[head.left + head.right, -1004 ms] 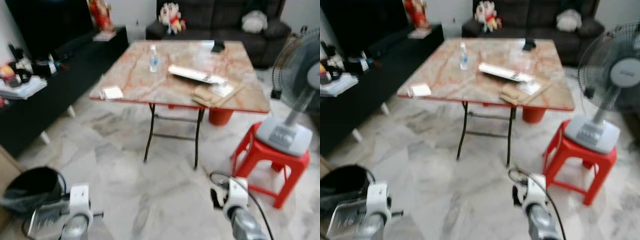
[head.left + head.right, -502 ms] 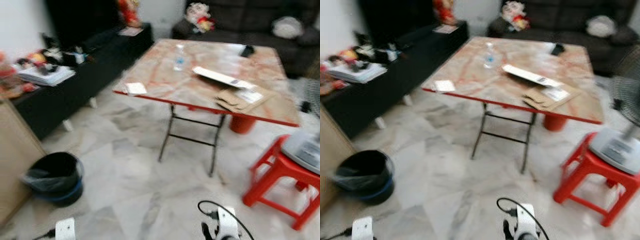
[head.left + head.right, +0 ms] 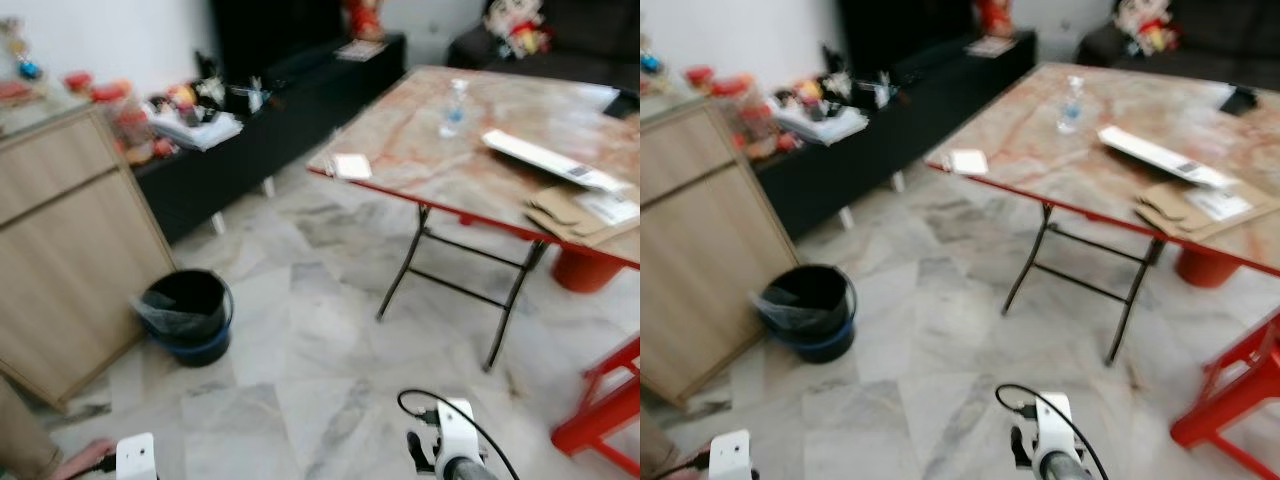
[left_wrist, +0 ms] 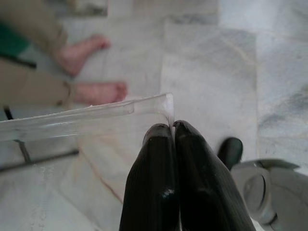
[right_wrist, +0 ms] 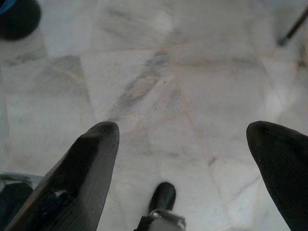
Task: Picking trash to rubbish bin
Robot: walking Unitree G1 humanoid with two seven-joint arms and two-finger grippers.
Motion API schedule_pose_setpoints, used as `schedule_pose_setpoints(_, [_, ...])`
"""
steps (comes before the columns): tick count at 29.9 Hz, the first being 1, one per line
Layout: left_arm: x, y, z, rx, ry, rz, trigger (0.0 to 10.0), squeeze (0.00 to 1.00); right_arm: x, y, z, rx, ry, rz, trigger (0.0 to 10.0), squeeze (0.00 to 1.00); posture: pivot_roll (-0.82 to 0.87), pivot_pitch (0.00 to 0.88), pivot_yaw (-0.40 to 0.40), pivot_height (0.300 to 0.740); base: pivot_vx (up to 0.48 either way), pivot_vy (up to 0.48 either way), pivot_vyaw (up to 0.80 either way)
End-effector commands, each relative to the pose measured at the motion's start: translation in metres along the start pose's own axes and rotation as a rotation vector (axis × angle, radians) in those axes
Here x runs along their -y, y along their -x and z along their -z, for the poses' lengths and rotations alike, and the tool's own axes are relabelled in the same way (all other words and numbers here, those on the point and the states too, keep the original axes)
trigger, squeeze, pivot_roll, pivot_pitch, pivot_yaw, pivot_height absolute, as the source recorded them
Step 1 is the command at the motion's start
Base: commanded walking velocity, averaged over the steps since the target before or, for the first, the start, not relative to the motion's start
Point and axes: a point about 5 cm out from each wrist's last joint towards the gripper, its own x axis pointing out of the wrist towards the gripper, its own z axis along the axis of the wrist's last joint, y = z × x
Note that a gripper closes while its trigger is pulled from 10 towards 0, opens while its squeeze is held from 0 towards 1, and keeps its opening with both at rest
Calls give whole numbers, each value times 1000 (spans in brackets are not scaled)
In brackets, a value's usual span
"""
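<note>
Marble floor (image 3: 300, 380) has swung round as I turn: the bin (image 3: 187, 315) now sits ahead-left by the cabinet (image 3: 70, 250). My left pincer (image 4: 173, 132) pinches the clear tray (image 4: 86, 118) shut; right pincer (image 5: 183, 139) gapes empty. Next, walk over.

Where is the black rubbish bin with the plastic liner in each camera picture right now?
Left eye view: black rubbish bin, on the floor beside the wooden cabinet.
Right eye view: same bin, left of centre.
Left wrist view: not in it.
Right wrist view: a dark round shape at a corner, possibly the bin.
Shared landmark: red-edged folding table.
</note>
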Motion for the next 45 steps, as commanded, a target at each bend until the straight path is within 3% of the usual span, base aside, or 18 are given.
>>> schedule_pose_setpoints(1, [-4, 1, 3, -10, -9, -11, 10000, 0, -7, -1, -3, 5, 4, -15, 10000, 0, 56, 0, 37, 740, 0, 0, 800])
schedule_pose_setpoints(12, [-2, 0, 0, 1, -2, -2, 10000, 0, -10, 0, 2, -17, 4, -29, 10000, 0, 57, 0, 42, 740, 0, 0, 579])
schedule_pose_setpoints(22, [-1, -1, -4, 9, -9, 0, 10000, 0, -17, -2, -4, 5, -16, -66, 10000, 0, 65, 0, 45, 740, 370, 0, 0])
schedule_pose_setpoints(37, [-1, 0, -1, -2, -7, 0, 10000, 0, -15, -1, -3, 7, 14, -56, 10000, 0, 58, 0, 49, 740, 409, 0, 0])
schedule_pose_setpoints(45, [-4, -1, -4, 7, 3, -8, 10000, 0, -17, -2, -4, 8, 11, -62, 10000, 0, 76, 0, 47, 740, 394, 0, 800])
